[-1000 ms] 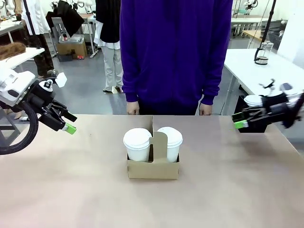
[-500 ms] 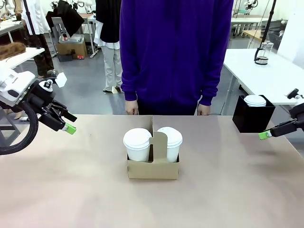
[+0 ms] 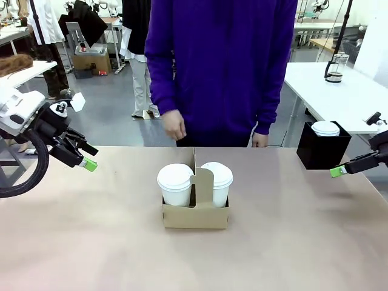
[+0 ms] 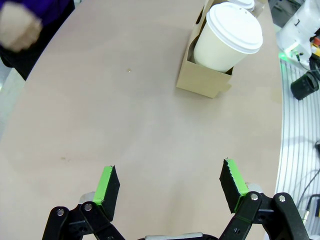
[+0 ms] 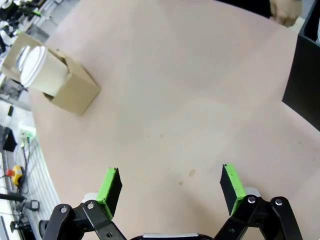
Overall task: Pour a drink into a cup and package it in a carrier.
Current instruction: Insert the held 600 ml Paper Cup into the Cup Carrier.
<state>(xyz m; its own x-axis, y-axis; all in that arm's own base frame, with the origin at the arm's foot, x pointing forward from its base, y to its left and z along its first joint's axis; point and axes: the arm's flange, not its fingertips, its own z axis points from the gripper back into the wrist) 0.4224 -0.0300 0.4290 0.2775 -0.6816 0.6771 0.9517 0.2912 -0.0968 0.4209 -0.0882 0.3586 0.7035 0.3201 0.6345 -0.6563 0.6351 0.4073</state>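
Cardboard carrier (image 3: pixel 195 213) holds two lidded paper cups; both grippers spread wide, empty.

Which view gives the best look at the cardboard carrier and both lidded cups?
The front view: the carrier faces the camera with both cups seated either side of its upright handle. The left wrist view shows it near the top edge, one cup plain; the right wrist view shows it small, at the left edge.

We found the carrier (image 3: pixel 195 213) mid-table | two lidded cups in it, the cup (image 3: pixel 175 184) left of its handle, a second cup (image 3: pixel 217 180) right | a box (image 3: pixel 322 151) at the table's far right, a small lidded cup (image 3: pixel 325 128) in it | the person (image 3: pixel 221 66) behind the table.
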